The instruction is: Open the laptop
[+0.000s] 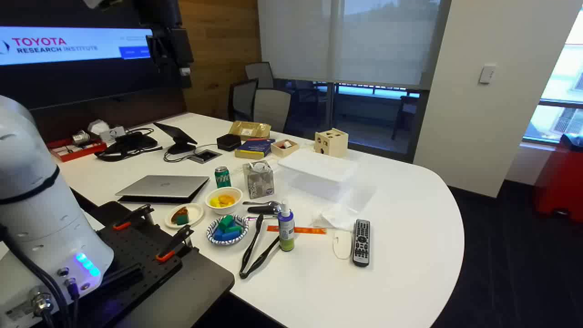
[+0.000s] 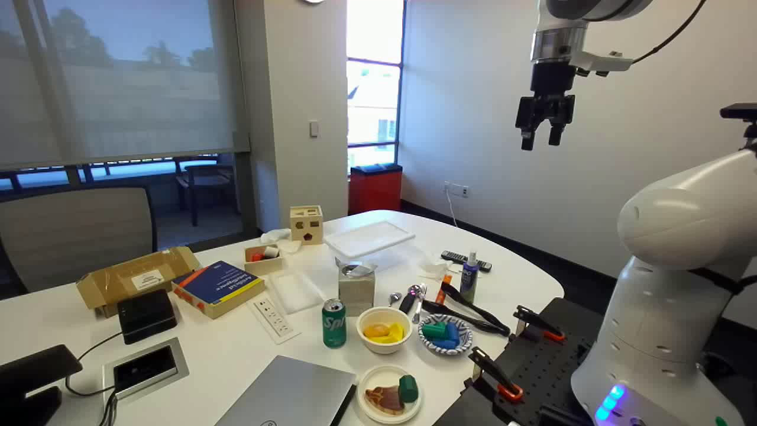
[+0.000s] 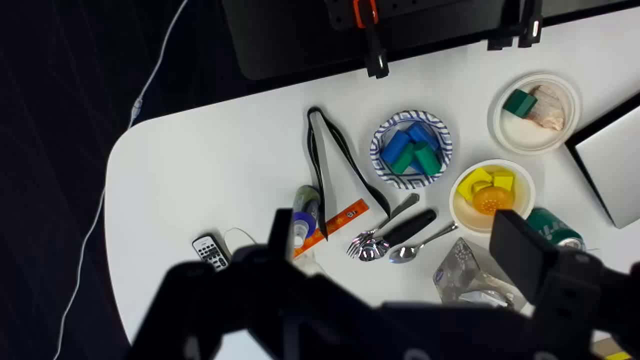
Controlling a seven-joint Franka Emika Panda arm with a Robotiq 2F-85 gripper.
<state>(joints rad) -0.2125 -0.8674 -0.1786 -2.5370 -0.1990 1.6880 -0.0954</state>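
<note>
The laptop [image 1: 164, 186] lies flat on the white table with its silver-grey lid down. A dark strip shows under the lid's edge; I cannot tell if there is a small gap. In an exterior view the laptop [image 2: 290, 393] is cut off by the bottom edge. In the wrist view part of the laptop [image 3: 615, 160] shows at the right edge. My gripper [image 2: 541, 142] hangs high above the table, pointing down, apart from the laptop. In the wrist view the gripper [image 3: 397, 222] has its fingers wide apart with nothing between them.
Close to the laptop stand a plate with toy food [image 2: 390, 417], a bowl of yellow pieces [image 2: 384, 313] and a green can [image 2: 335, 323]. A tissue box [image 1: 258, 180], patterned bowl [image 1: 227, 230], black tongs [image 1: 250, 255] and spray bottle [image 1: 286, 230] lie further along. Clamps [image 1: 175, 243] edge the robot's mount.
</note>
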